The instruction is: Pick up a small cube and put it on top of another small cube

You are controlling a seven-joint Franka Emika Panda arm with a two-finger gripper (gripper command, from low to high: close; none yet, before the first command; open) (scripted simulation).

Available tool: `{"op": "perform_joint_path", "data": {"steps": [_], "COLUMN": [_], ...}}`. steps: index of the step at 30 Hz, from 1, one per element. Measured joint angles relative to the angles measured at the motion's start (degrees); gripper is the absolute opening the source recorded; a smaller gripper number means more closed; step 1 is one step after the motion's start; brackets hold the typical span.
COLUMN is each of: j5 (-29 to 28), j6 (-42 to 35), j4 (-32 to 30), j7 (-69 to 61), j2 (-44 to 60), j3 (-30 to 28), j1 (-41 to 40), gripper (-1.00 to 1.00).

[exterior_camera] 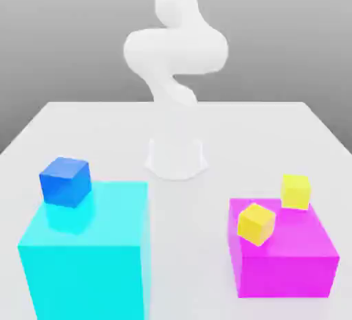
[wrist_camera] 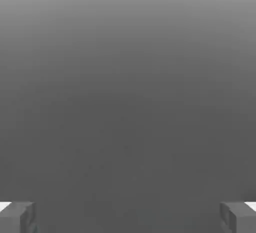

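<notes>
Nothing stacked yet

The gripper (wrist_camera: 128, 217) hangs wide open and empty, nothing between its fingertips; the small blue cube (exterior_camera: 65, 181) sits ungrasped on the cyan block (exterior_camera: 89, 257).

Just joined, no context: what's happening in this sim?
Nothing is held yet. The white arm stands at the back of the table, its claw open and empty. A blue cube sits on the cyan block; two yellow cubes rest on the magenta block.
</notes>
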Motion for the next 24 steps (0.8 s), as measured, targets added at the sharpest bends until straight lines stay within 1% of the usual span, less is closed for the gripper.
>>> {"op": "perform_joint_path", "data": {"steps": [9, 13, 16, 20, 22, 24], "j5": [-18.36, -24.81, -28.58, -30.85, -28.10, -23.33], "j6": [3.18, 4.73, 6.35, 10.58, 13.82, 17.47], "j4": [0.36, 0.56, 0.55, -1.18, -4.06, -7.96], "j7": [-17.76, -27.10, -34.77, -45.10, -46.76, -46.43], "j2": [18.79, 27.08, 33.29, 41.62, 44.69, 47.15], "j3": [-3.54, -6.24, -8.38, -11.43, -12.05, -12.28], "j1": [-6.51, -8.75, -10.45, -15.42, -17.94, -19.87], "gripper": [0.00, 0.00, 0.00, 0.00, 0.00, 0.00]}}
